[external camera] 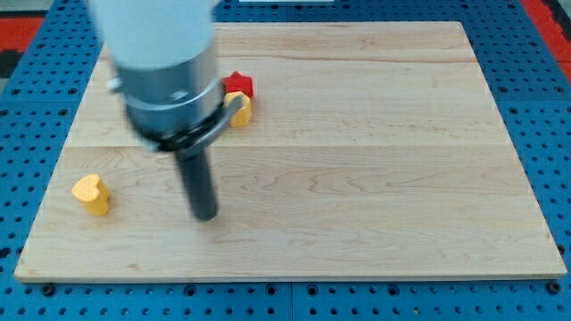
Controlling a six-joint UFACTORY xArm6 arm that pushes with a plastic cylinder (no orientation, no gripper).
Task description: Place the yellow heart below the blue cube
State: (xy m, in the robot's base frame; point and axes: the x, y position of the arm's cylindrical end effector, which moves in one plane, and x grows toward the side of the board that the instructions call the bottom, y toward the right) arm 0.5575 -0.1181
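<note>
Rod on the tabletop [375, 134], holding nothing.
The tip [206, 216] stood right of the yellow heart [92, 193], apart; no jaws to open.

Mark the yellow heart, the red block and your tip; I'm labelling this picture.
yellow heart [91, 193]: camera view, on its top face.
red block [239, 84]: camera view, on its top.
my tip [206, 216]: camera view, the rod's very end.

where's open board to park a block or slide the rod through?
The board is bare across the view's right half, and along the bottom edge below my tip. Crowded spot: top left, where the red block touches a yellow block beside the arm. The yellow heart sits alone near the left edge.
</note>
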